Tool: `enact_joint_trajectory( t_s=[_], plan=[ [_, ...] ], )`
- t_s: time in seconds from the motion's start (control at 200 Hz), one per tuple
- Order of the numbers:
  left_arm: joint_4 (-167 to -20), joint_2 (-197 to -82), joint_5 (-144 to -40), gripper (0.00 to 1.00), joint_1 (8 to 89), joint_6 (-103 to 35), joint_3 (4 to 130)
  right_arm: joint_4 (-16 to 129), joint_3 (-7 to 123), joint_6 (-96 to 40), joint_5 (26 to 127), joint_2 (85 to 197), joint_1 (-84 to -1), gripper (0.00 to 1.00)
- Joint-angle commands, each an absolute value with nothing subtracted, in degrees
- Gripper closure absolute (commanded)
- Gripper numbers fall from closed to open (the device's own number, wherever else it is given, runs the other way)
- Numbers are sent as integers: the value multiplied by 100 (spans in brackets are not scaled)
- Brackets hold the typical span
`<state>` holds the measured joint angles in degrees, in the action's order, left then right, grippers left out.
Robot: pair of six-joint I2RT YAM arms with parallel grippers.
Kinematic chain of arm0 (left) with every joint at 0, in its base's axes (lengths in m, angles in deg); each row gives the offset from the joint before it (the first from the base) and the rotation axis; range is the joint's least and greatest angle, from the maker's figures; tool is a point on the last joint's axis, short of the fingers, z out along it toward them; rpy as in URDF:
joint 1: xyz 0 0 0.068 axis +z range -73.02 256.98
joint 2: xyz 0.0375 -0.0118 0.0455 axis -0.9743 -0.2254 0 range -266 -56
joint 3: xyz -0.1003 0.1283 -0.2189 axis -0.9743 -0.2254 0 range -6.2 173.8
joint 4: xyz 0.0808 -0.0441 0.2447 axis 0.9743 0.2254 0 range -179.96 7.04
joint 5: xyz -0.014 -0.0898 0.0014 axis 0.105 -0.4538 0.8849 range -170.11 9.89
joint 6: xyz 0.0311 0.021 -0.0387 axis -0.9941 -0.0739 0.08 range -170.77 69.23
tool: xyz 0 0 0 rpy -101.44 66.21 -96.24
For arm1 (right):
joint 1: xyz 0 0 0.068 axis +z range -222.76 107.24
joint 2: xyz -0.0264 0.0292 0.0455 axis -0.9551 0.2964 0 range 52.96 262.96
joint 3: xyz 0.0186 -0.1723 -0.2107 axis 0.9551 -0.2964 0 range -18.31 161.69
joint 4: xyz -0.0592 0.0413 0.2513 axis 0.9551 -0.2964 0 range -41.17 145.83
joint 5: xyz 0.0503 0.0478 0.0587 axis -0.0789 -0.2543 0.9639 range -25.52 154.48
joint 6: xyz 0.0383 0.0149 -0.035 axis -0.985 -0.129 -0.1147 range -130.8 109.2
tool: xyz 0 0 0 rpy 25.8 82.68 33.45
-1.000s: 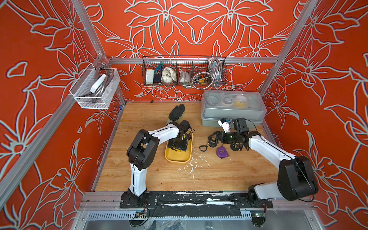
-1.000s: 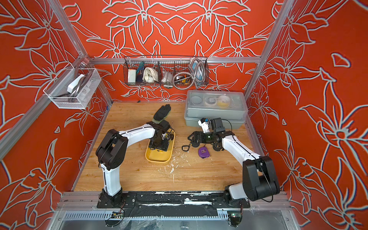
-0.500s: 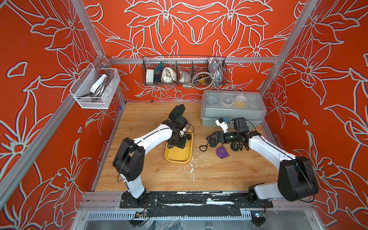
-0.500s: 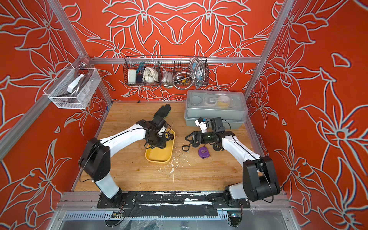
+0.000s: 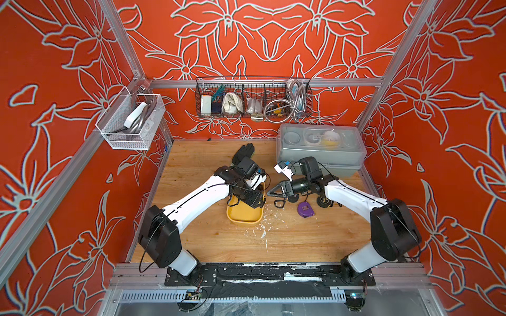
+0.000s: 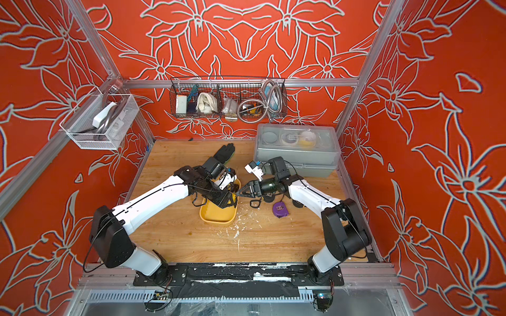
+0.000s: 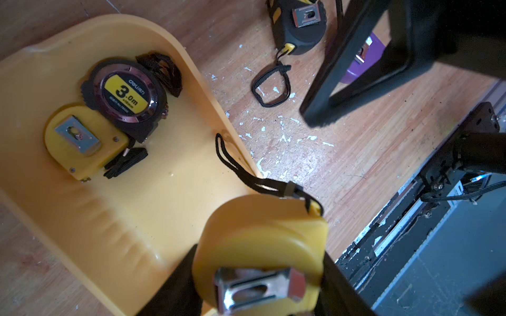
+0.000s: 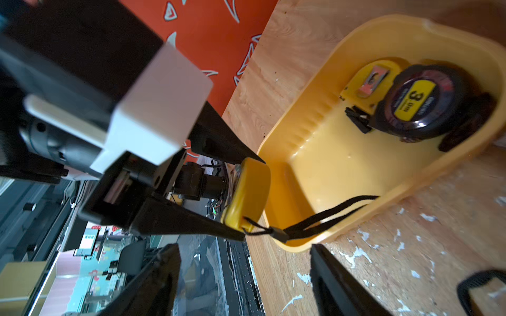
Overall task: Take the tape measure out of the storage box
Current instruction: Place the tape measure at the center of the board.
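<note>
Raised since earlier: yellow tape measure (image 7: 262, 235), clamped by left gripper (image 8: 249, 198) above storage box (image 7: 153, 208); strap (image 7: 238, 167) trailed inside. Right gripper (image 5: 271, 193) held apart, empty, beside box.

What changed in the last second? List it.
The left gripper closed on a yellow tape measure and raised it from the storage box, its strap trailing inside; the left arm drew back and up. The right gripper edged toward the box, open. Unchanged: the box, the black tape measure and second yellow one inside, the purple tape measure outside.
</note>
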<state>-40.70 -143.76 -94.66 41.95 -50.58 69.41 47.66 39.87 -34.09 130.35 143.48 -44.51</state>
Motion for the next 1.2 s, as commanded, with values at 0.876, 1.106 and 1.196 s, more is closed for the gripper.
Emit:
enact_joint_trajectory(
  t_s=[0.876, 1.106, 1.196],
  plan=[
    [-4707, -14059, -8307, 29, 3866, -5086, 6946, 6211, 4243, -4687, 13671, 14981, -3791, 88],
    [-5018, -13591, -7590, 1, 4203, -4527, 6851, 6471, 4021, -4956, 13580, 14683, -4275, 89],
    [-5029, -13540, -7734, 1, 4505, -4397, 6887, 6444, 3667, -4991, 13495, 14330, -4798, 89]
  ],
)
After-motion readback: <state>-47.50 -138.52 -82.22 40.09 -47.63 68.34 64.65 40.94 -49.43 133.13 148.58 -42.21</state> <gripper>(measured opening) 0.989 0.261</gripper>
